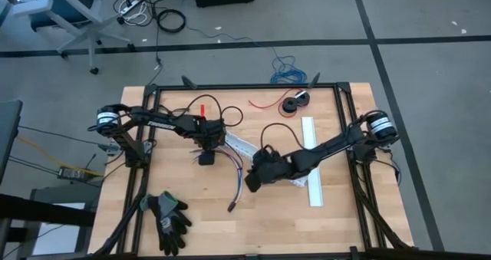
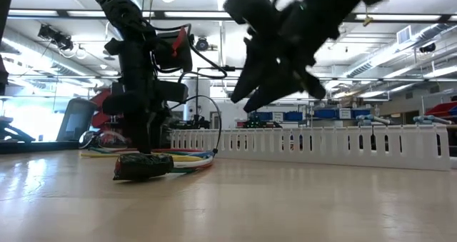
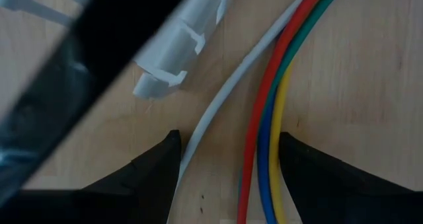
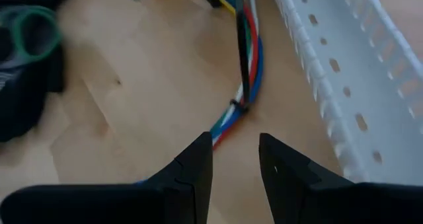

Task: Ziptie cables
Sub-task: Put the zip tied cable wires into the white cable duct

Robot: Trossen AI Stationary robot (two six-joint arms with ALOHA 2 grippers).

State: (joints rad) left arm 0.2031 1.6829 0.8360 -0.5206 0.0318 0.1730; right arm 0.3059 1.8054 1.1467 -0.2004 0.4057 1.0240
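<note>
The cables [image 1: 239,172] are a bundle of thin white, red, blue, green and yellow wires lying in a curve on the table. Their dark end [image 1: 205,159] rests on the wood. My left gripper [image 1: 209,141] points down over the bundle near the other end. In the left wrist view it [image 3: 228,154] is open, one finger on each side of the wires [image 3: 264,118]. My right gripper [image 1: 253,182] is open and hangs raised over the bundle's middle [image 4: 248,72]. There a thin black strip [image 4: 241,52] runs along the wires to a black band [image 4: 236,105].
A long white slotted cable duct [image 1: 311,160] lies right of the bundle, with one end by the left gripper. Black gloves [image 1: 169,218] sit near the table's near left corner. A red wire with a black spool [image 1: 291,103] lies at the far edge.
</note>
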